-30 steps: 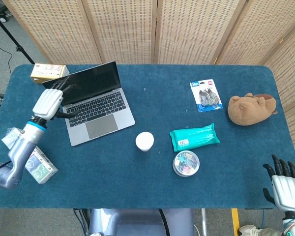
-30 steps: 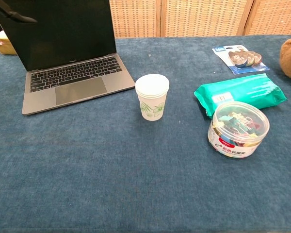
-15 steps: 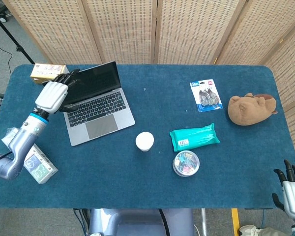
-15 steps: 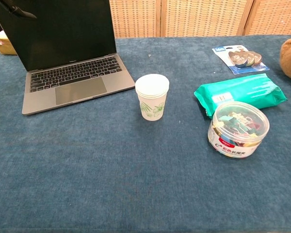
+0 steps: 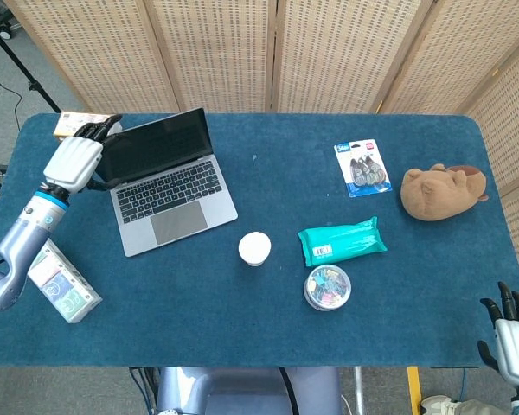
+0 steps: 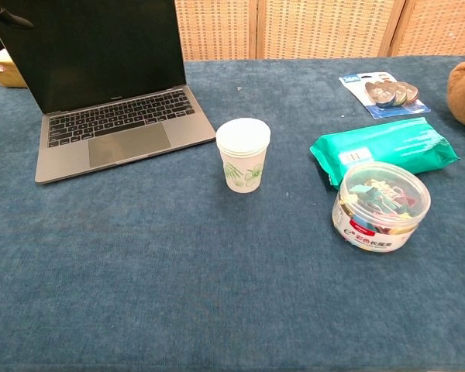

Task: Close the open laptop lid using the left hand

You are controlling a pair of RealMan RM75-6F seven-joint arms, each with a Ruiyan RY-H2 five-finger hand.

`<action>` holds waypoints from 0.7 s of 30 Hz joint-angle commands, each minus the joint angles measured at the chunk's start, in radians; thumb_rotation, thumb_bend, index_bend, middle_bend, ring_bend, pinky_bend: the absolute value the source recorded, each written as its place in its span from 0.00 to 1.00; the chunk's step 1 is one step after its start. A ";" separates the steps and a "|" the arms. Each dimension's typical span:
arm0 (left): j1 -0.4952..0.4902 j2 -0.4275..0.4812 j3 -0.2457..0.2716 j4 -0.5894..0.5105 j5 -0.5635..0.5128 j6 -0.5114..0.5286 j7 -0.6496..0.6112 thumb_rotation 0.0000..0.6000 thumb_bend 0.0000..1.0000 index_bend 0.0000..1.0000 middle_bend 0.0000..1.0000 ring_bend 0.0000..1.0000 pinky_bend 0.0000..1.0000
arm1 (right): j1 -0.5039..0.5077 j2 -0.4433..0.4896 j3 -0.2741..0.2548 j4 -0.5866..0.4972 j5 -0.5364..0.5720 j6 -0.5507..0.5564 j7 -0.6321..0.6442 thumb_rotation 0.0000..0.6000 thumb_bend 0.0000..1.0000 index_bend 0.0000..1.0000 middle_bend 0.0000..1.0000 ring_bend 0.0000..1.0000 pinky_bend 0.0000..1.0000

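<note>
The grey laptop (image 5: 169,188) stands open at the table's back left, its dark screen (image 5: 158,143) upright and facing the front. In the chest view the lid (image 6: 101,48) rises above the keyboard (image 6: 116,116). My left hand (image 5: 73,161) hovers just left of the lid's left edge, fingers (image 5: 99,130) stretched toward its top corner and holding nothing. I cannot tell whether they touch the lid. A dark fingertip (image 6: 6,16) shows at the chest view's top left. My right hand (image 5: 511,330) hangs off the table's front right corner, fingers apart and empty.
A yellow box (image 5: 69,123) lies behind the left hand, a white carton (image 5: 59,284) under the left forearm. A paper cup (image 5: 254,248), green packet (image 5: 342,241), clip tub (image 5: 327,287), blister pack (image 5: 362,168) and plush toy (image 5: 442,191) lie to the right.
My left hand has moved back and to the left, from over the laptop's left side to beside the lid's left edge. The right hand has shifted slightly toward the frame's corner.
</note>
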 commanded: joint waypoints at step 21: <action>-0.011 -0.067 0.042 0.150 0.003 -0.005 -0.067 1.00 0.19 0.27 0.08 0.13 0.14 | 0.009 -0.005 0.004 0.004 0.022 -0.021 -0.008 1.00 0.37 0.21 0.00 0.00 0.00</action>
